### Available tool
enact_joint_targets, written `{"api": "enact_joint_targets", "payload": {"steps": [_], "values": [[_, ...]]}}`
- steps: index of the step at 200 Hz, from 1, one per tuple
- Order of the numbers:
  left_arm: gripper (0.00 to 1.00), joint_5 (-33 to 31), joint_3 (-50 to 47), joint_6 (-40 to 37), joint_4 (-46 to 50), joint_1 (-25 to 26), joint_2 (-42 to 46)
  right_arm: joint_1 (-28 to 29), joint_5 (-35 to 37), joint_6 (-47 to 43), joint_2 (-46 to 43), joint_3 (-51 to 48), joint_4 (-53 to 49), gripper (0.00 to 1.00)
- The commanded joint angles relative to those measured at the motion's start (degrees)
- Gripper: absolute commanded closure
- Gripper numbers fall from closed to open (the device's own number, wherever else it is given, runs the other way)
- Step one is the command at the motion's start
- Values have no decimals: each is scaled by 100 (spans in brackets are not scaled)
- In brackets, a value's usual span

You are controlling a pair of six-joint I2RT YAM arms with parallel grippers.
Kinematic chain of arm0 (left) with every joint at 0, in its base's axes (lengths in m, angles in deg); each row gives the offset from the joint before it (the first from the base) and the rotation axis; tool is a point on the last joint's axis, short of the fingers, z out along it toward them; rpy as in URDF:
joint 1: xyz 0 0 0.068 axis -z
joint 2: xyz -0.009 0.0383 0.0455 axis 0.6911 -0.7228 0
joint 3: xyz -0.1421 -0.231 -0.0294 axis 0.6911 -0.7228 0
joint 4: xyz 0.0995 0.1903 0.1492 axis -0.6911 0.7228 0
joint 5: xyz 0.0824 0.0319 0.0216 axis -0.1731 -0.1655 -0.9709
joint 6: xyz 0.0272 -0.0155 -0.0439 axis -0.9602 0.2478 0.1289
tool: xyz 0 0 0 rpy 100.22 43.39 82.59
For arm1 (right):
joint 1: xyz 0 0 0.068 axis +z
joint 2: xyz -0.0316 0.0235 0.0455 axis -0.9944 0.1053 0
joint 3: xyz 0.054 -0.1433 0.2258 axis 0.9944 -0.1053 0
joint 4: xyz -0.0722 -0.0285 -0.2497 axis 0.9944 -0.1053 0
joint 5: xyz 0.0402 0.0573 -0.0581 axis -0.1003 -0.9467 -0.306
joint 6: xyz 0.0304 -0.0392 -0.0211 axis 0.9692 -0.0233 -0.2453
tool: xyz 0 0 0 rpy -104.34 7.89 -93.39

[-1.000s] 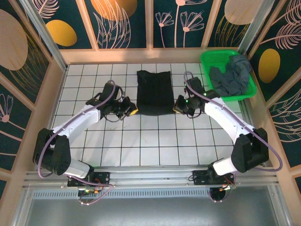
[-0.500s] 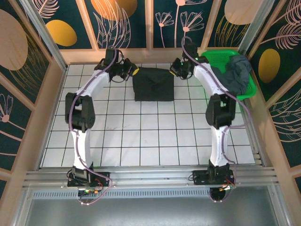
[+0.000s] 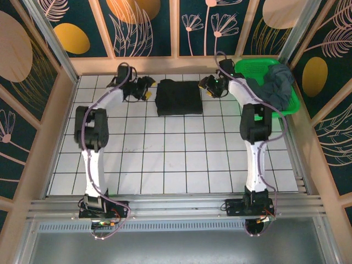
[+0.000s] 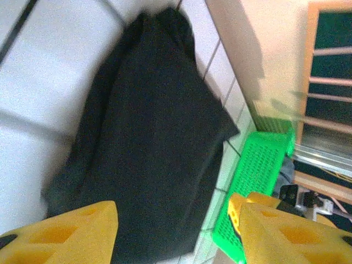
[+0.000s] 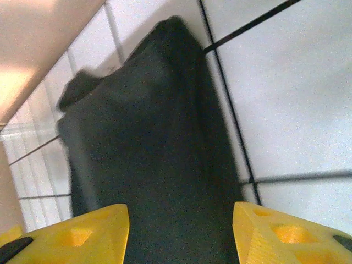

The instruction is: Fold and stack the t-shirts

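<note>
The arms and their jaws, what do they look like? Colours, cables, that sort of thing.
The left arm and right arm match: white tubular links, black joint housings, a lilac cable looping along each. Both sets of jaws are bright yellow blocky wedges with recessed pockets.

The first t-shirt [image 3: 178,98] lies on the table [image 3: 165,165], at its far middle. The left gripper [image 3: 145,91] stands just left of it and the right gripper [image 3: 205,87] just right. The basket [image 3: 247,69] sits in the far right corner, with the second t-shirt [image 3: 278,85] in it.
</note>
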Motion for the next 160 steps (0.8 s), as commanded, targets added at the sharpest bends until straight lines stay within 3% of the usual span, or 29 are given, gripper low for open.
{"api": "enact_joint_targets", "payload": {"steps": [1,32,62,93,125,160], "values": [[42,-217,-1469,571,-1112,576,1256,107,-54,-48,-1814,-1410,1199,48],[35,-877,-3512,2164,-3200,1574,2068,104,-124,649,-3694,-3897,2144,48],[33,-1186,-3757,3118,-4746,2085,1493,93,-452,1363,-5167,-5667,2846,48],[31,-1884,-3495,3256,-4844,2182,1020,9,-628,1645,-5818,-6432,2644,49],[32,-2376,-3145,3681,-4934,2250,344,-57,-635,1592,-6023,-6467,2443,48],[35,-2619,-2511,3859,-4008,2276,-124,-186,-652,1480,-5962,-6412,2157,49]]}}
